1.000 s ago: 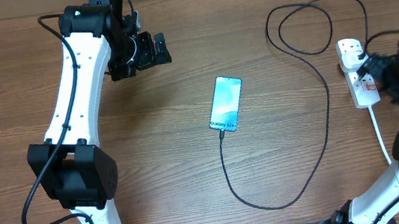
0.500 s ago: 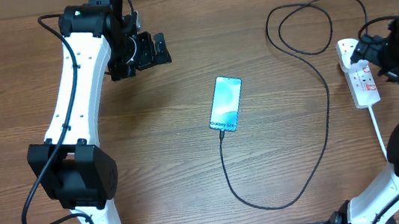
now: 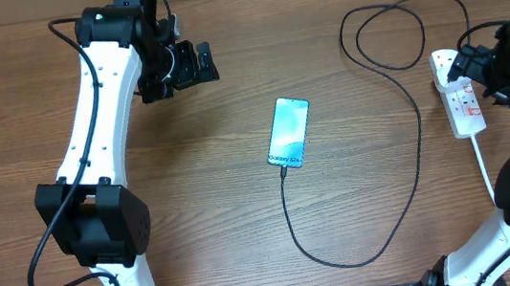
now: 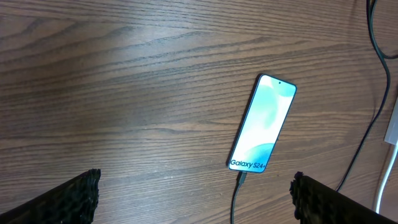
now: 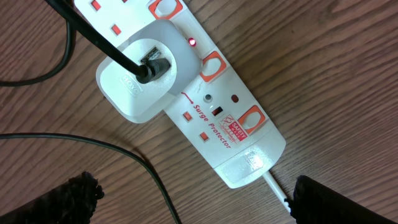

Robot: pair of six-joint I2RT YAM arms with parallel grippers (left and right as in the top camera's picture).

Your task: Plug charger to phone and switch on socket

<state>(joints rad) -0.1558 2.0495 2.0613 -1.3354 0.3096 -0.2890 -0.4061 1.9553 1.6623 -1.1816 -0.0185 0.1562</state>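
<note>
While the charger [image 3: 421, 143] runs from the near end of the phone [image 3: 288, 132], mid-table, to a white adapter [image 5: 137, 78] in the socket [image 5: 249, 143] at the right, plugging looks done and switching does too. Right gripper [image 3: 486, 78] hovers over the socket, jaws wide, empty; left gripper [image 3: 190, 66], equally wide, hangs far left. A red light [image 5: 192, 42] glows, so power may be on; otherwise one fingertip must press the rocker [image 5: 211, 65] beside the adapter.
</note>
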